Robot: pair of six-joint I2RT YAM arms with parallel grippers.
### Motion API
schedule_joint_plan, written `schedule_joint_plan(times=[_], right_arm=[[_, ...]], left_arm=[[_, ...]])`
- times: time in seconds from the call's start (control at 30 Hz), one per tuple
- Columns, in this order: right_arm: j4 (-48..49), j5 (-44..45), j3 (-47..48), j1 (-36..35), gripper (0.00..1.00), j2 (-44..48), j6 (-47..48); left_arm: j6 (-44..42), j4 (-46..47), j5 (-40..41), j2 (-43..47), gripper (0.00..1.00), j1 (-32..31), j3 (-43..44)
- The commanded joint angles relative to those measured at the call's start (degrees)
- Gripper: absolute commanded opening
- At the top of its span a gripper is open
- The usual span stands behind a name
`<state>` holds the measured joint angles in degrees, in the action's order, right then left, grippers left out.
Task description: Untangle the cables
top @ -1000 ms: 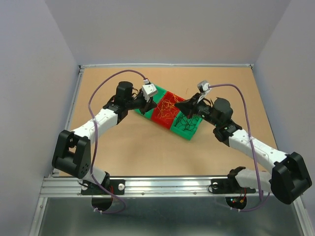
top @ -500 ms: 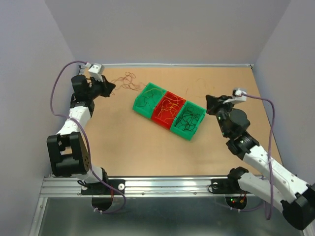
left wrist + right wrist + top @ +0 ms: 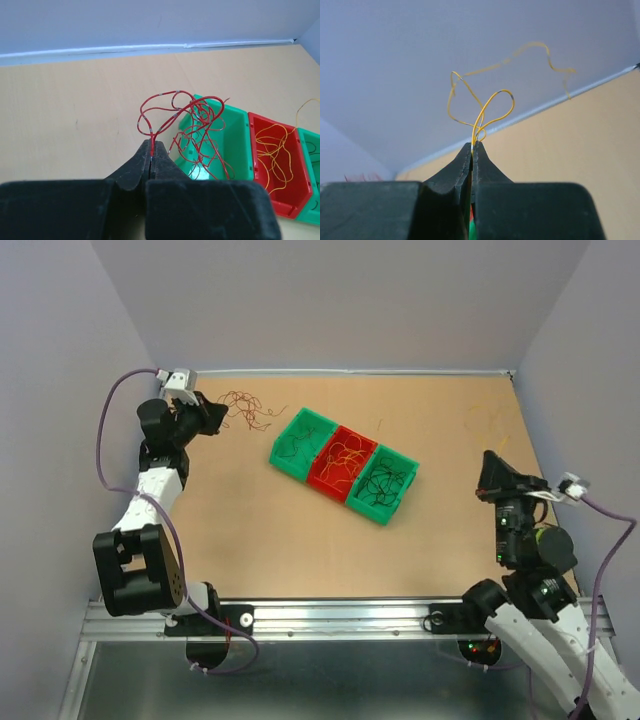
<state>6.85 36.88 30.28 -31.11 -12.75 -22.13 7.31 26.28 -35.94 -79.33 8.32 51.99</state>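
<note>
Top external view: on the tan table (image 3: pixel 260 540), with the row of three bins (image 3: pixel 310 415) between them, both arms stand pulled far apart, each with a catch.

The left claw (image 3: pixel 222 416) is clenched on a clump of red strands (image 3: pixel 245 405). The right claw (image 3: pixel 488 458) is clenched on a thin yellow strand (image 3: pixel 484 420).

The step in hand looks like drawing single colours of the cables out of the pile. Doing it well likely calls for a firm pinch and a lift high enough for the trailing loops to hang free. A slow carry would also help, so no curl catches a bin rim or another strand.

Left wrist view: the red strands (image 3: pixel 190 125) rise straight out of the tips of the left claw (image 3: pixel 151 150), then loop ahead of it and off to its right, in front of the nearest green bin (image 3: pixel 240 150). How many strands are tangled in the clump cannot be told.

Right wrist view: the yellow strand (image 3: pixel 485 110) stands up from the tips of the right claw (image 3: pixel 472 147), curling above and beyond it, clear of the table. More black and yellow cables lie in the bins, well away from either claw.
</note>
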Motion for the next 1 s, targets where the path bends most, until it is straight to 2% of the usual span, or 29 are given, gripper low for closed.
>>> schedule_joint_plan(times=[0.0,0.07,0.17,0.43,0.73,0.87,0.97], right_arm=[[-4.57,-19.36,5.83,0.0,0.01,-14.26,3.32],[-4.48,-29.0,9.94,0.0,0.01,-20.62,4.28],[-2.3,-37.72,14.17,0.0,0.0,-30.91,5.16],[6.93,-52.68,19.72,-0.09,0.01,-50.06,6.4],[17.31,-59.03,23.94,-0.09,0.01,-57.2,3.76],[17.67,-58.95,29.56,-0.09,0.01,-59.57,3.76],[14.0,-57.37,37.28,-0.09,0.01,-61.77,4.46]], left_arm=[[0.69,6.23,-1.41,3.74,0.0,-0.41,-1.44],[0.6,7.11,-1.5,4.62,0.0,-0.67,-2.06],[0.42,7.9,-1.76,6.02,0.0,-1.02,-2.77],[-0.63,9.14,-0.88,9.89,0.0,-1.9,-5.14],[-1.07,9.66,-0.79,11.13,0.0,-2.69,-6.02],[-1.25,9.84,-0.62,11.39,0.0,-2.69,-6.2],[-1.33,10.01,-0.62,11.65,0.0,-2.78,-6.28]])
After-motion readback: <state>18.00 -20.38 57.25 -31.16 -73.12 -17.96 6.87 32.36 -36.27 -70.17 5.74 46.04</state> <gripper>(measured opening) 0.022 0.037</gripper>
